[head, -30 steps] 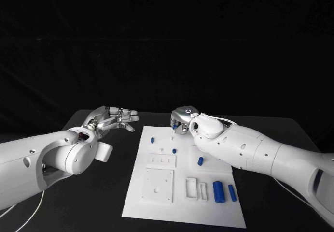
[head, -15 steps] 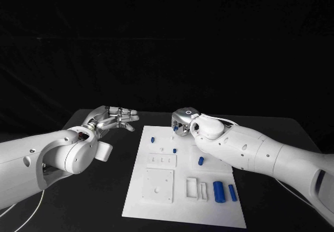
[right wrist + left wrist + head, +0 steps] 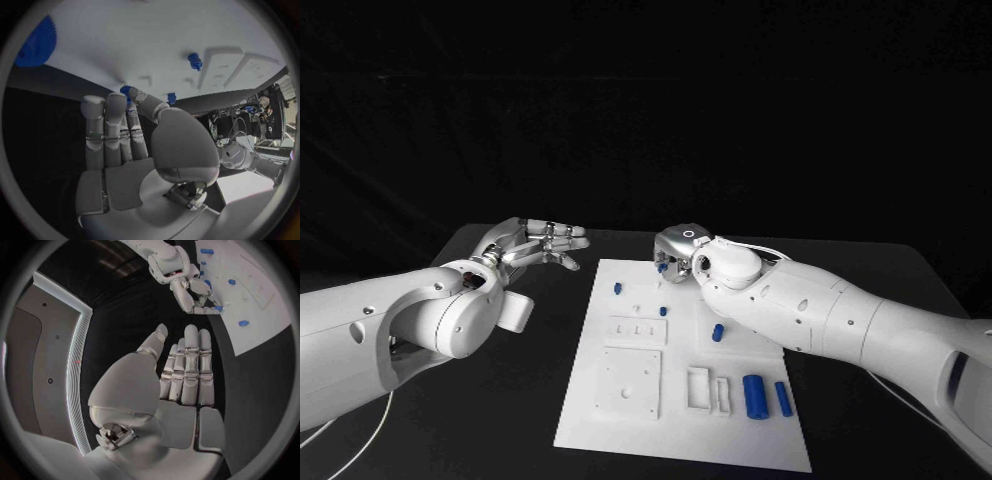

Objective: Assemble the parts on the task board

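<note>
The white task board (image 3: 632, 400) lies mid-table with recessed slots. Blue parts lie on it: a small peg (image 3: 616, 289), another (image 3: 662, 311), a short one (image 3: 717, 332) and two longer cylinders (image 3: 753, 395) near the front right. My right hand (image 3: 678, 252) hovers at the board's far edge and pinches a small blue part (image 3: 127, 90) between thumb and fingertips; the left wrist view shows that part (image 3: 218, 308) too. My left hand (image 3: 538, 243) floats off the board's far left corner, fingers straight and holding nothing (image 3: 184, 370).
A blue toothed wheel (image 3: 36, 35) sits near the board's edge in the right wrist view, with a blue peg (image 3: 195, 61) standing by raised white blocks. Black table surrounds the board on both sides.
My right hand has edged slightly toward the board's near side with the blue part still pinched. The left hand has stayed in place.
</note>
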You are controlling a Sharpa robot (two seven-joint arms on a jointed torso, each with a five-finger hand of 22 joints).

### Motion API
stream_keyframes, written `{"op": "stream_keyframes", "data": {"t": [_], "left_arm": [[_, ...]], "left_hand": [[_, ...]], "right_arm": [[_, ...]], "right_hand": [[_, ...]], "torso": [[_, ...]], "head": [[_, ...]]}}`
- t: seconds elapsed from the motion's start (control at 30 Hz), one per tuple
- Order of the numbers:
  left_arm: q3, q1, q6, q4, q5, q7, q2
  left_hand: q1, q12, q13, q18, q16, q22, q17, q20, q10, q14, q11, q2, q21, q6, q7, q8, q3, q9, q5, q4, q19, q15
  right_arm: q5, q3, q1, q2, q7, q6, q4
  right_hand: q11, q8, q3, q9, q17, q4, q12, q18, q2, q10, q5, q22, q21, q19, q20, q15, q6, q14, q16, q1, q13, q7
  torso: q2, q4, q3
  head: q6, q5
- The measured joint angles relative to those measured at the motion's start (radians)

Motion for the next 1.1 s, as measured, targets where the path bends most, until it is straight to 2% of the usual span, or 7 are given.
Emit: {"op": "stream_keyframes", "data": {"t": [0.3,0.43,0.53,0.63,0.7,0.83,1.1], "left_arm": [[0.000,0.001,0.000,0.000,0.000,-0.001,0.002],[0.000,0.002,0.000,0.000,-0.001,-0.002,0.003],[0.000,0.002,0.001,0.000,-0.001,-0.002,0.003],[0.000,0.003,0.001,0.000,-0.001,-0.003,0.003],[0.000,0.003,0.001,0.000,-0.001,-0.004,0.003],[0.000,0.004,0.001,0.000,-0.001,-0.005,0.003],[0.000,0.004,0.002,-0.001,-0.001,-0.007,0.000]], "left_hand": [[0.000,0.000,0.000,0.000,0.000,0.000,0.000,0.000,0.000,0.000,0.000,0.000,0.000,0.000,0.000,0.000,0.000,0.000,0.000,0.000,0.000,0.000],[0.000,0.000,0.000,0.000,0.000,0.000,0.000,0.000,0.000,0.000,0.000,0.000,0.000,0.000,0.000,0.000,0.000,0.000,0.000,0.000,0.000,0.000],[0.000,0.000,0.000,0.000,0.000,0.000,-0.001,0.000,0.000,0.000,0.000,0.000,0.000,0.000,0.000,0.000,0.000,0.000,0.000,0.000,0.000,0.000],[0.000,0.000,0.000,0.000,0.000,0.000,-0.001,0.000,-0.001,0.000,0.001,0.000,0.000,0.000,0.000,0.000,0.000,0.000,0.000,0.000,0.000,0.000],[0.000,0.000,0.000,0.000,0.000,-0.001,-0.001,0.000,-0.004,0.000,0.004,0.000,0.000,0.000,0.000,0.000,0.000,0.000,0.000,0.000,0.000,0.000],[0.000,0.000,0.000,0.000,0.000,-0.001,-0.001,0.000,-0.006,0.000,0.001,0.000,0.000,-0.004,0.004,0.000,0.000,0.000,0.000,0.000,0.000,0.000],[0.000,0.000,0.000,0.000,0.000,-0.001,-0.002,0.000,-0.011,0.000,0.004,0.000,0.000,-0.004,0.004,0.000,0.000,0.000,0.000,0.000,0.000,0.000]], "right_arm": [[-0.001,-0.001,-0.001,0.011,0.000,0.004,-0.016],[-0.001,-0.001,0.001,0.015,0.001,0.011,-0.023],[0.000,-0.003,0.000,0.017,0.003,0.017,-0.027],[0.004,-0.005,-0.002,0.017,0.005,0.021,-0.033],[0.007,-0.006,-0.003,0.015,0.005,0.021,-0.036],[0.015,-0.006,-0.003,0.011,0.005,0.016,-0.031],[0.026,-0.005,-0.003,-0.036,0.002,-0.014,0.037]], "right_hand": [[0.000,0.000,-0.003,0.001,-0.002,-0.003,-0.002,0.000,0.002,0.000,0.000,0.012,-0.022,0.000,0.000,0.000,-0.001,0.000,0.000,0.002,0.000,0.000],[-0.005,0.000,-0.003,0.000,-0.003,-0.003,-0.004,0.000,0.002,-0.007,0.000,0.012,-0.038,0.002,0.002,0.000,-0.017,0.000,0.000,0.002,0.000,0.009],[0.014,0.001,-0.003,-0.008,-0.007,-0.003,-0.003,0.000,0.001,-0.067,0.000,0.010,-0.057,0.005,0.013,0.011,-0.065,0.001,-0.001,0.001,0.006,0.018],[0.039,0.003,-0.012,-0.012,-0.016,0.005,0.004,0.015,-0.034,-0.159,0.010,-0.011,-0.111,0.003,0.029,0.026,-0.136,-0.001,-0.015,-0.026,0.002,0.027],[0.053,0.004,-0.095,-0.012,-0.029,0.016,0.004,0.033,-0.064,-0.243,0.014,-0.038,-0.158,0.004,0.042,0.034,-0.192,0.003,-0.029,-0.008,-0.001,0.026],[0.073,0.004,-0.210,-0.012,-0.045,0.059,0.004,0.055,-0.088,-0.344,0.021,-0.074,-0.221,0.004,0.054,0.046,-0.235,0.000,-0.032,0.044,-0.003,0.004],[0.079,0.004,-0.226,-0.012,-0.052,0.092,0.004,0.059,-0.113,-0.365,0.019,-0.091,-0.256,0.005,0.055,0.046,-0.259,0.000,-0.032,0.071,-0.003,-0.017]], "torso": [[0.001,-0.0013,-0.0007],[0.001,-0.0018,-0.0012],[0.001,-0.0022,-0.0012],[0.001,-0.0030,-0.0013],[0.002,-0.0032,-0.0014],[0.002,-0.0032,-0.0016],[0.002,-0.0049,-0.0012]], "head": [[0.000,0.002],[-0.001,0.002],[-0.001,0.003],[0.000,0.004],[0.000,0.005],[0.000,0.005],[0.003,0.005]]}}
